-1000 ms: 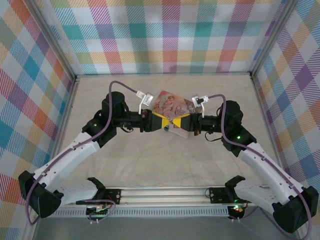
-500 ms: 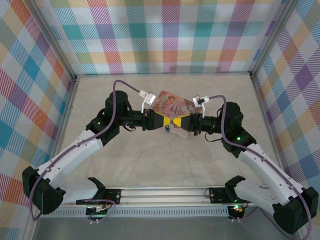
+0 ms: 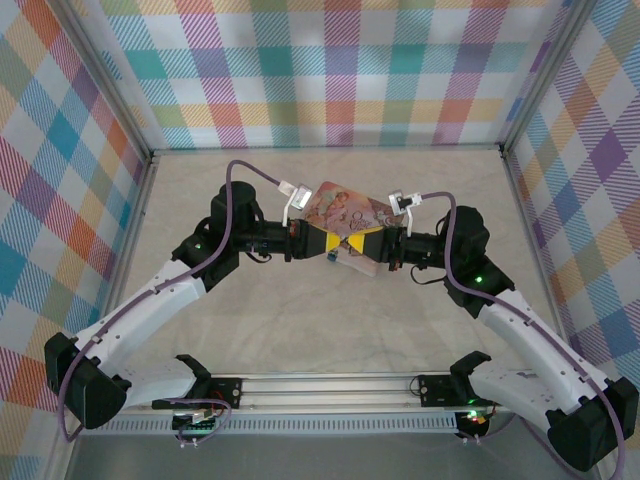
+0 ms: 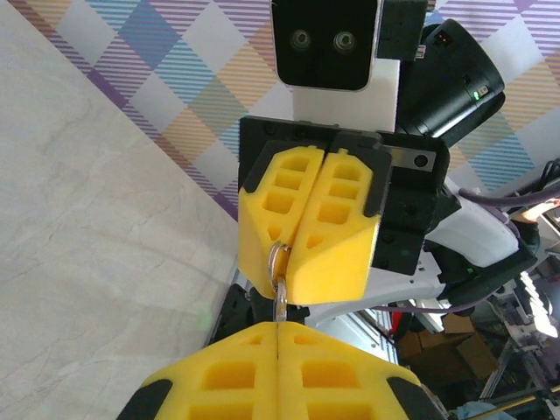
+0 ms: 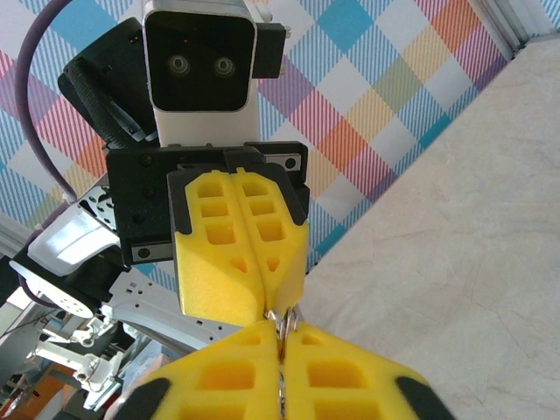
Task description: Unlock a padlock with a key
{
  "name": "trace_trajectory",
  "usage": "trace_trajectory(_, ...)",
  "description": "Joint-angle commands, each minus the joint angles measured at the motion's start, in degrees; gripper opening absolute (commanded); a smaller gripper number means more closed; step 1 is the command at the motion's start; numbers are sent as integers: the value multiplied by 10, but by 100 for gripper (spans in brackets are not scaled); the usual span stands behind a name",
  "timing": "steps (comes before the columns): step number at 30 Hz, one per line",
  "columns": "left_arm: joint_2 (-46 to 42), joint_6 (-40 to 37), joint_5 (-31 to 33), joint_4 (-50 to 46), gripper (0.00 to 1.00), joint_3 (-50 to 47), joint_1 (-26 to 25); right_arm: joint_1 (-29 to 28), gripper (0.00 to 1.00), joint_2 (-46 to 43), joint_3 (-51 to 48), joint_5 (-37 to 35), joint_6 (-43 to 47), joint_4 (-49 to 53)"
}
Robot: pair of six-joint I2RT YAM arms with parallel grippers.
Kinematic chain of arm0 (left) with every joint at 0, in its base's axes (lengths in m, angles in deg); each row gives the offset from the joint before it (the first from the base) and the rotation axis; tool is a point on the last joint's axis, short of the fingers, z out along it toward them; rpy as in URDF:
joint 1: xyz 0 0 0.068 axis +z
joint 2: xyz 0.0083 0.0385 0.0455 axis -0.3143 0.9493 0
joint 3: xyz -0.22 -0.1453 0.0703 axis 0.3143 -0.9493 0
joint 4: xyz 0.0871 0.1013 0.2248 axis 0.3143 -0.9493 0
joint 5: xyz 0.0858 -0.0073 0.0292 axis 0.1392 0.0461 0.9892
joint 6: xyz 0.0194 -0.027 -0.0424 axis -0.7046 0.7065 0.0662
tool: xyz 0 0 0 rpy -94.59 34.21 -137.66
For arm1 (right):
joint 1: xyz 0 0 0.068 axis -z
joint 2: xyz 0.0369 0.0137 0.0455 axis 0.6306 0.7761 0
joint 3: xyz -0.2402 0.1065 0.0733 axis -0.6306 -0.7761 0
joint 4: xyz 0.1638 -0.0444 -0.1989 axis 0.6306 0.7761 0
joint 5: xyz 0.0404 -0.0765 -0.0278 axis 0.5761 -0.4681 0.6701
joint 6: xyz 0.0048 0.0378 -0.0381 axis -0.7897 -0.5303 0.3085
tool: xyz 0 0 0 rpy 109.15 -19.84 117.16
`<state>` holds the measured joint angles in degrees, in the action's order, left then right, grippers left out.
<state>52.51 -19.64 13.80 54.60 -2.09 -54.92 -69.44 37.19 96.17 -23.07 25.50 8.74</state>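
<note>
My two grippers meet tip to tip above the pink tin (image 3: 345,212). The left gripper (image 4: 278,331) is shut on a thin silvery blade, the key (image 4: 280,302), which reaches forward out of its yellow pads. The right gripper (image 5: 281,337) is shut on a thin metal loop (image 4: 279,258), which looks like the padlock's shackle. The loop shows again at the junction (image 5: 283,320). In the top view a tiny blue-grey speck, the padlock (image 3: 333,257), sits just below the touching tips of the left gripper (image 3: 330,244) and the right gripper (image 3: 345,246). Its body is hidden in both wrist views.
The pink illustrated tin lies on the beige table (image 3: 330,320) under and behind the grippers. Plaid walls (image 3: 330,70) enclose the table on three sides. A metal rail (image 3: 330,385) runs along the near edge between the arm bases.
The left arm's elbow has shifted a little to the right and forward. The fingertips stay pressed together over the tin, and the left gripper has closed.
</note>
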Motion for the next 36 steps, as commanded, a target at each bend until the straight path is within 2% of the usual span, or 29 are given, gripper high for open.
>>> trace_trajectory(1,-3,-44,26,-49,0,17,-1,0,36,-12,1,-21,30,42)
trace_trajectory(3,6,-79,41,-105,0,34,-1,3,52,-21,3,-60,53,89)
trace_trajectory(8,33,-158,66,-229,0,75,-1,6,57,-23,12,-117,92,153)
trace_trajectory(10,47,-188,66,-271,0,94,-1,6,62,-19,16,-165,106,175)
trace_trajectory(14,72,-234,42,-335,0,125,0,6,66,-20,5,-185,136,163)
trace_trajectory(17,81,-260,13,-358,0,139,1,6,64,-14,3,-154,120,139)
trace_trajectory(20,86,-283,-3,-376,0,151,2,6,61,4,-6,-79,86,78)
trace_trajectory(24,88,-288,-24,-380,0,160,7,7,50,31,-19,0,45,-1)
trace_trajectory(30,76,-277,-34,-358,0,151,8,4,52,41,-23,35,41,-8)
trace_trajectory(34,73,-272,-34,-351,0,146,9,-1,42,43,-19,58,45,-4)
trace_trajectory(36,72,-269,-36,-347,0,144,10,-3,41,46,-17,67,50,4)
